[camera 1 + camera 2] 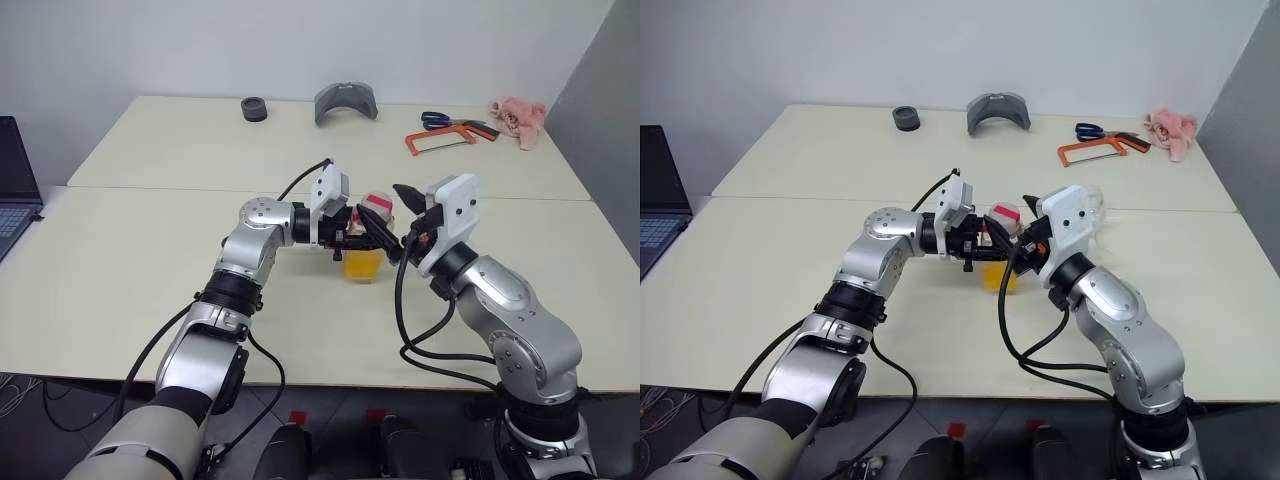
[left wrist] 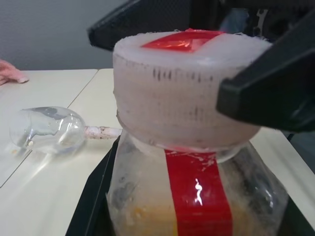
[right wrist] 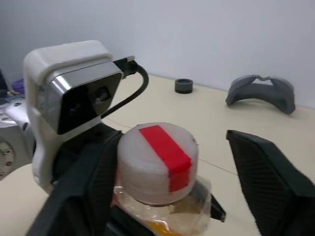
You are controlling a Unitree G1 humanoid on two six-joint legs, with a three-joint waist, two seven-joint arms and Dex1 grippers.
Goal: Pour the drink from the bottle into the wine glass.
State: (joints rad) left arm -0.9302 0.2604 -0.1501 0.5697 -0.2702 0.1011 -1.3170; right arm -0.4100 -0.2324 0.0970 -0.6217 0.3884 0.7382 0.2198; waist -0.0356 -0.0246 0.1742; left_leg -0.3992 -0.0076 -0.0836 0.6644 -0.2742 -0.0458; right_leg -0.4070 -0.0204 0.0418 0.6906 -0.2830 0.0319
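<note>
While we scan from big to small, the table [image 1: 150, 270] bears all | our left gripper [image 1: 368, 236] clamps the bottle [image 1: 364, 262] at centre | right gripper [image 3: 172, 162] spread around its cap [image 3: 156, 162] | wine glass [image 2: 47, 130] lies toppled at the bottle's three o'clock.

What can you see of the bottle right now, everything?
The bottle is small, clear plastic, with squarish shoulders and a red vertical strip; orange-yellow drink fills its lower part. Its white ribbed cap, crossed by a red strip, is still on. It stands upright above the table, clamped at the body by the left gripper. The right gripper straddles the cap, jaws open.
</note>
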